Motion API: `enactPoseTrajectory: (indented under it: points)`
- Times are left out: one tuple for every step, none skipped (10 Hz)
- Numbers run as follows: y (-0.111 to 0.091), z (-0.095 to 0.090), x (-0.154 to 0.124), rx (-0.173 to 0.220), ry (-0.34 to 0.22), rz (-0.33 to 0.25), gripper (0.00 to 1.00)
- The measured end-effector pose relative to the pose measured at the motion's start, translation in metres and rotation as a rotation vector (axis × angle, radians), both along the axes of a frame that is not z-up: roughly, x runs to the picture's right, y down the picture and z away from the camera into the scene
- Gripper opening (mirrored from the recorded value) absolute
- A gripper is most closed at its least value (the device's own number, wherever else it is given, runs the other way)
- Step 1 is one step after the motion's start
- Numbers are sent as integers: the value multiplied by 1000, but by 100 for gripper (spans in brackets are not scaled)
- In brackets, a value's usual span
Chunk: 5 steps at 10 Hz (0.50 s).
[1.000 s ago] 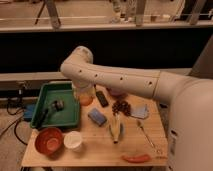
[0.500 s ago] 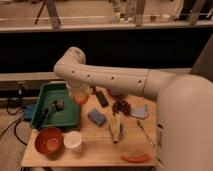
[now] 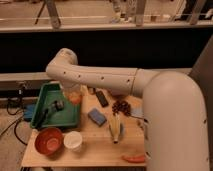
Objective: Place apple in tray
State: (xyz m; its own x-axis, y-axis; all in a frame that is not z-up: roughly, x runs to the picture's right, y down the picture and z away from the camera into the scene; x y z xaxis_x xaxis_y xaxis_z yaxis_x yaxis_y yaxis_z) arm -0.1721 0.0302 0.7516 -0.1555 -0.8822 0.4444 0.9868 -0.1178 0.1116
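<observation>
The apple (image 3: 75, 98), small and yellow-orange, is leaving my gripper (image 3: 73, 94) at the right rim of the green tray (image 3: 66, 118), at the table's left. The gripper comes down from the bend of my white arm (image 3: 100, 77) and is opening to let go of the apple over the tray's right edge. The arm's wrist hides the top of the apple. The tray holds a dark grey round object (image 3: 56, 105) and a dark green long item (image 3: 42, 118).
On the wooden table (image 3: 95, 145): a reddish-brown bowl (image 3: 48, 140), a white cup (image 3: 73, 141), a blue sponge (image 3: 96, 116), a black bar (image 3: 101, 98), a banana (image 3: 116, 127), a dark brown cluster (image 3: 121, 106) and a carrot (image 3: 134, 158) at the front edge.
My gripper has moved left with the apple, from over the table beside the tray to the tray's right rim. Nothing else on the table has moved.
</observation>
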Motion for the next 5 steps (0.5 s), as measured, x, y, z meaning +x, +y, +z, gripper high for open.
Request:
enactPoseTrajectory:
  points:
    - [1, 1, -7, 2, -7, -12, 80]
    - [1, 2, -14, 5, -14, -23, 80]
    - [0, 5, -15, 7, -19, -29, 80]
    - [-3, 8, -17, 10, -24, -28, 80]
    - [-3, 12, -23, 10, -34, -28, 80]
